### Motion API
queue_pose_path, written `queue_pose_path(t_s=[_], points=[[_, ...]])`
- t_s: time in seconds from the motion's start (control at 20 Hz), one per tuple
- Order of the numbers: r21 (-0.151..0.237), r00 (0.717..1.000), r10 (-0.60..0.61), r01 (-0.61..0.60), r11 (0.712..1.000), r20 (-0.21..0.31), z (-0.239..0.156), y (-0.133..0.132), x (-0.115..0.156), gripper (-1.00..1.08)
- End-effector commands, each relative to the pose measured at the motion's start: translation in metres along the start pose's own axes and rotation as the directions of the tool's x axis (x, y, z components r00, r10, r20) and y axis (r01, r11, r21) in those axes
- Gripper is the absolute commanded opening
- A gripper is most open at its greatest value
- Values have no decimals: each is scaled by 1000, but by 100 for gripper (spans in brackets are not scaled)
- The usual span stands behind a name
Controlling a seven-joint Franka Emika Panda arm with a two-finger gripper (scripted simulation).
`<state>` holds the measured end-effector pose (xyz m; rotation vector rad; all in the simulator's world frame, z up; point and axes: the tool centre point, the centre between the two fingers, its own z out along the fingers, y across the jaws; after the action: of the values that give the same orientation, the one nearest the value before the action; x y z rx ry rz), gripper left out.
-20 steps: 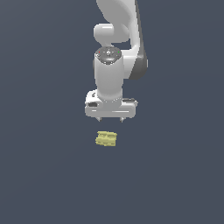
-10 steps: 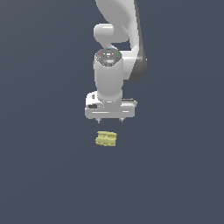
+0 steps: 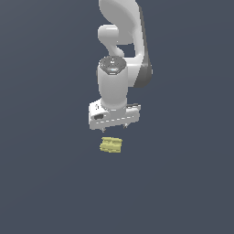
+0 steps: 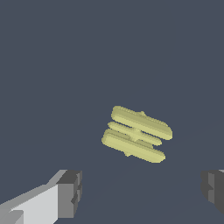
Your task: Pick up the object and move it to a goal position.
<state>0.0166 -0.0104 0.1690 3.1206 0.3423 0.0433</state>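
Below end effector (image 3: 114, 129), ridged yellow-green object (image 3: 111, 145)

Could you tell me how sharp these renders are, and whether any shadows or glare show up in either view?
Exterior view: crisp, evenly lit, no blur; the object casts no visible shadow on the flat dark ground, and the arm shows only soft shading, no glare. Wrist view: equally sharp; the object shows its ridges clearly, the open gripper has its fingers cut off by the frame edge, and no shadow is visible.
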Motion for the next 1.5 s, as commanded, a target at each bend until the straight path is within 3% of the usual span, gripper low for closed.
queue_pose_path(t_s=[0.0,0.35,0.7,1.05,1.45], points=[[-1,998,-66,66,998,3,4,1,1,100],[-2,967,-255,255,967,11,16,5,2,100],[2,900,-435,435,901,16,28,9,4,100],[8,801,-598,598,802,19,40,12,5,100],[16,653,-757,757,653,18,53,16,7,100]])
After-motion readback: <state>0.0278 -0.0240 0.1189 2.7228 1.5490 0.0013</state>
